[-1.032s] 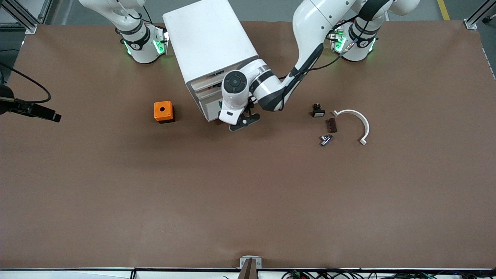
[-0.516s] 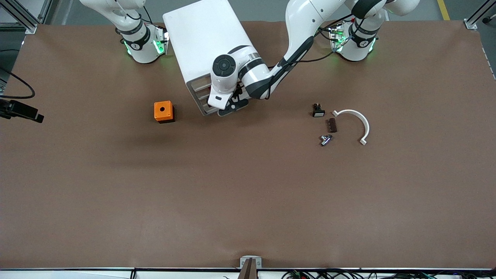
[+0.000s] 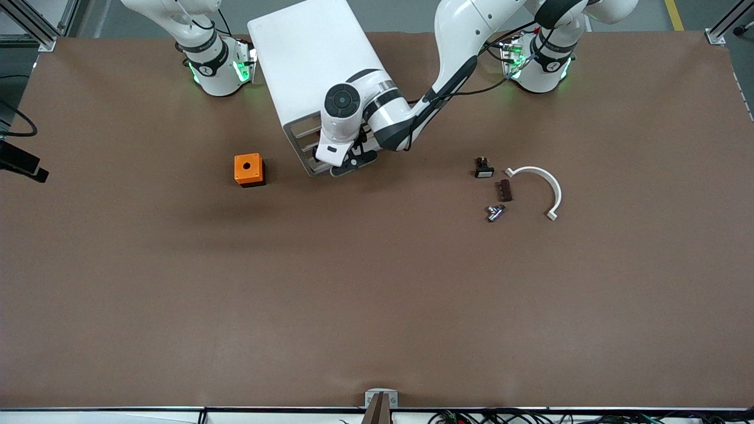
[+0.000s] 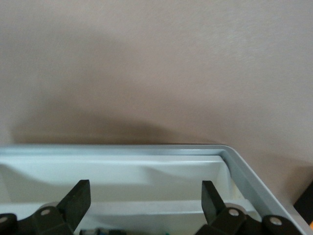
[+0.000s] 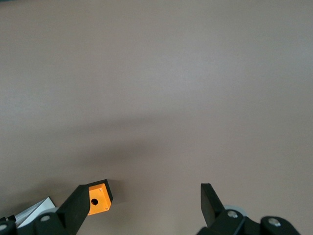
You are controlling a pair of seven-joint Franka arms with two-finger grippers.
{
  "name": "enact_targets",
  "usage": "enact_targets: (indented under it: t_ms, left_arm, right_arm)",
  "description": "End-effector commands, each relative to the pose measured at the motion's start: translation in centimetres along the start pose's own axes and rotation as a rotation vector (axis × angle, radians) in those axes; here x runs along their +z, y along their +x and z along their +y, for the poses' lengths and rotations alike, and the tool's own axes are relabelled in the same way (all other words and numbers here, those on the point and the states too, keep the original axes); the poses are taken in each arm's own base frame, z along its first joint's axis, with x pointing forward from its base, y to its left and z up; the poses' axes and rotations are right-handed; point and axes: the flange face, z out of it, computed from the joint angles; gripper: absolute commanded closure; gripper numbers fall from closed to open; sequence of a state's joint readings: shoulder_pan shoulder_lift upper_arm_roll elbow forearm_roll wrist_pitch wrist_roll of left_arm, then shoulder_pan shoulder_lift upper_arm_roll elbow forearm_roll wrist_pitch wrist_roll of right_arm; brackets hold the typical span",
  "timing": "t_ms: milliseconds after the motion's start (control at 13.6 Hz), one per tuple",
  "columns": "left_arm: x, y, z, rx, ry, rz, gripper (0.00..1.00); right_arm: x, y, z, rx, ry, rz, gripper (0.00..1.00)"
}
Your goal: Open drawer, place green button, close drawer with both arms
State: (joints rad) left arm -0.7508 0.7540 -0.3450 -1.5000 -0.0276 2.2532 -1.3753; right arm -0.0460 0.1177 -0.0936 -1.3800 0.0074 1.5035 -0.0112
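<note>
The white cabinet (image 3: 318,65) stands between the two arm bases. My left gripper (image 3: 352,165) is at its front, low down by the lower drawer (image 3: 312,166). In the left wrist view the left gripper (image 4: 144,196) is open and empty over the drawer's white tray (image 4: 146,151), which sticks out a little. The button shows only as a green-blue sliver (image 4: 98,231) inside the tray, at the edge of that view. My right gripper (image 5: 142,196) is open and empty, high above the table at the right arm's end.
An orange box with a hole (image 3: 248,169) sits beside the cabinet toward the right arm's end; it also shows in the right wrist view (image 5: 98,198). Toward the left arm's end lie a black white-topped button (image 3: 483,168), a brown piece (image 3: 504,190), a metal fitting (image 3: 495,212) and a white curved piece (image 3: 554,183).
My left gripper has moved in toward the cabinet and the lower drawer has slid most of the way in. The right arm's hand has drawn away toward the table's end.
</note>
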Motion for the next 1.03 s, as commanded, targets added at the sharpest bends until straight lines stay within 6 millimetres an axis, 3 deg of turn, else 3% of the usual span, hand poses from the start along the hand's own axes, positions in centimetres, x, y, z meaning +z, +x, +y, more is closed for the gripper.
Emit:
enact_targets:
  t_ms: [0,221,368,589,811,958]
  left_arm:
    - [-3.6,7.9,-1.8,0.091,-0.029,0.050,0.00]
    - [-9.2,16.3,-5.0,0.231,0.006,0.171,0.00]
    - [-12.5,20.6,-7.6,0.326,0.028,0.181,0.00]
    - [-16.9,27.9,-13.3,0.406,0.062,0.180,0.00]
    - [-21.2,31.4,-17.5,0.475,0.108,0.189,0.00]
    - [-25.9,33.6,-21.6,0.517,0.142,0.204,0.00]
  right_arm:
    - [-0.4,-0.1,-0.1,0.000,-0.015,0.002,0.00]
    - [-0.4,-0.1,-0.4,-0.003,-0.011,0.006,0.00]
    - [-0.4,-0.1,-0.2,-0.001,-0.014,0.008,0.00]
    - [-0.5,-0.1,-0.3,-0.003,-0.012,0.008,0.00]
    - [-0.4,0.0,-0.5,-0.008,-0.012,0.011,0.00]
    - [-0.4,0.0,-0.6,-0.009,-0.012,0.011,0.00]
